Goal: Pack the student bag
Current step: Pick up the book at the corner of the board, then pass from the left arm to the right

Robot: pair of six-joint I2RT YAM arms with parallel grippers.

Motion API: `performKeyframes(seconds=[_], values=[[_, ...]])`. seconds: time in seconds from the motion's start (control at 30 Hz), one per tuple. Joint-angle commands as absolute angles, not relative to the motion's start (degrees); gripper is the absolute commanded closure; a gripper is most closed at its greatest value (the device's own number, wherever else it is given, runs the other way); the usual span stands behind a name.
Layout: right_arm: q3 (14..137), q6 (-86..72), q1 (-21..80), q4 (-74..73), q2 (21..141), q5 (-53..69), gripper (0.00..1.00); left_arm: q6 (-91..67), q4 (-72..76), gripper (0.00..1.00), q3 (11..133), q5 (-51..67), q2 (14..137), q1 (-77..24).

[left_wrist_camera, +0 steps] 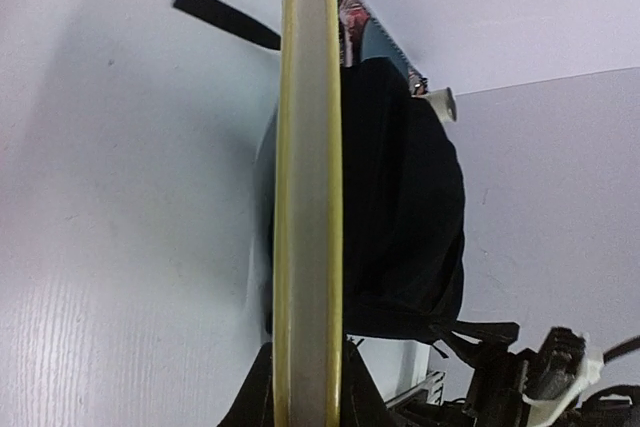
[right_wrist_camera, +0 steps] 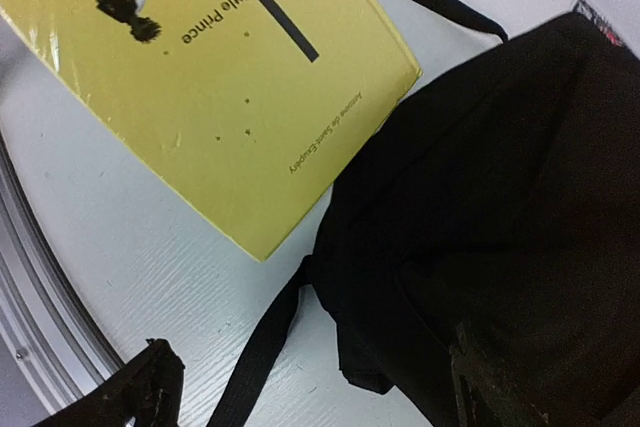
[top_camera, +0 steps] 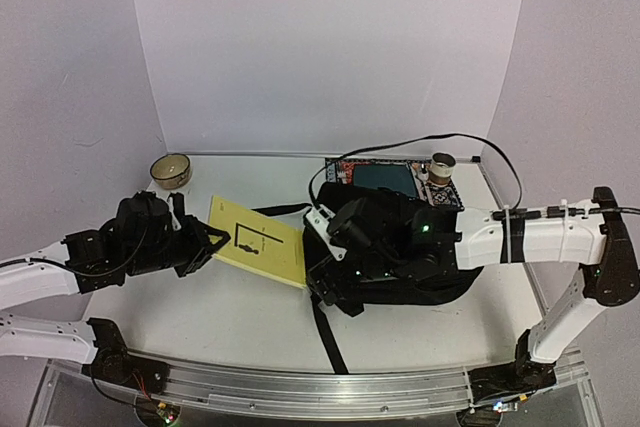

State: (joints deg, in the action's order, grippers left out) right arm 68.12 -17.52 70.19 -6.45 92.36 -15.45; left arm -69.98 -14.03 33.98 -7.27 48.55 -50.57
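The student bag [top_camera: 400, 257] is a black backpack lying flat at the table's centre right. It also shows in the left wrist view [left_wrist_camera: 400, 197] and the right wrist view [right_wrist_camera: 500, 197]. My left gripper [top_camera: 212, 245] is shut on the left edge of a yellow book [top_camera: 260, 239] titled "The Little Prince". It holds the book tilted, with the far edge next to the bag's left side. In the left wrist view the book [left_wrist_camera: 310, 197] is seen edge-on between the fingers [left_wrist_camera: 250, 397]. My right gripper [right_wrist_camera: 310, 387] is wide open over the bag's left front corner, one finger [right_wrist_camera: 490, 387] above the fabric.
A teal-covered book [top_camera: 395, 177] lies behind the bag with a small cup on its patterned border. A brown bowl [top_camera: 171, 170] stands at the back left. A bag strap [top_camera: 330, 337] trails toward the front rail [top_camera: 320, 392].
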Motion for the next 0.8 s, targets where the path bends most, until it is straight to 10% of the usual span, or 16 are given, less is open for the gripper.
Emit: performKeyframes(seconds=[0.0, 0.77], values=[[65.6, -24.9, 66.2, -3.3, 87.6, -8.2, 0.05, -65.0, 6.9, 1.0, 39.3, -8.5, 49.6, -50.2], [57.3, -42.3, 37.5, 11.2, 80.3, 21.5, 0.02, -69.3, 39.3, 1.0, 44.6, 28.9, 74.2, -35.4]])
